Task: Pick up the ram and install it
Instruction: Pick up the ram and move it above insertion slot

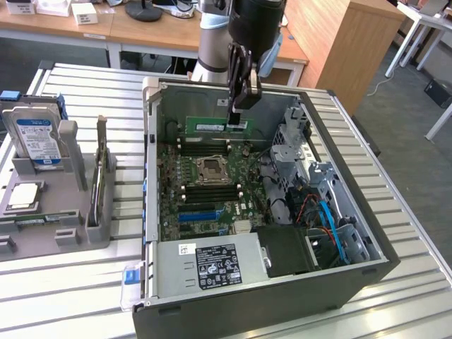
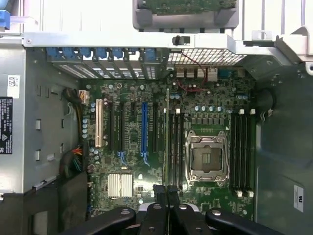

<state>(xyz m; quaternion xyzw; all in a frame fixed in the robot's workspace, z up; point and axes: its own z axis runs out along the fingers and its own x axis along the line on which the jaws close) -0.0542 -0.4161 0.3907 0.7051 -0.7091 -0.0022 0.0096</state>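
- The gripper (image 1: 235,116) has its fingers closed on the ram (image 1: 208,126). They pinch the thin board flat between the pads, with no gap visible in the wrist view (image 2: 167,192)
- The grip sits toward the end of the stick at the exterior view's right, so most of the length runs out unsupported toward that view's left
- The ram is held level, long edge down, above the motherboard (image 1: 212,205) near the middle of the case (image 1: 152,141). It appears clear of the board and is not seated
- In the wrist view the ram (image 2: 167,137) shows edge-on as a thin line just beside the dark memory slots (image 2: 176,147), which flank the processor socket (image 2: 206,156)
- Risk: the off-centre hold may let the free end droop or twist under insertion load, so that one end enters first and the stick jams
- Risk: the stick reads as beside the slot and not over it, so a straight descent could land the edge on the slot wall or on nearby components
- Risk: latch position and notch orientation cannot be read, and either one, if wrong, would block seating
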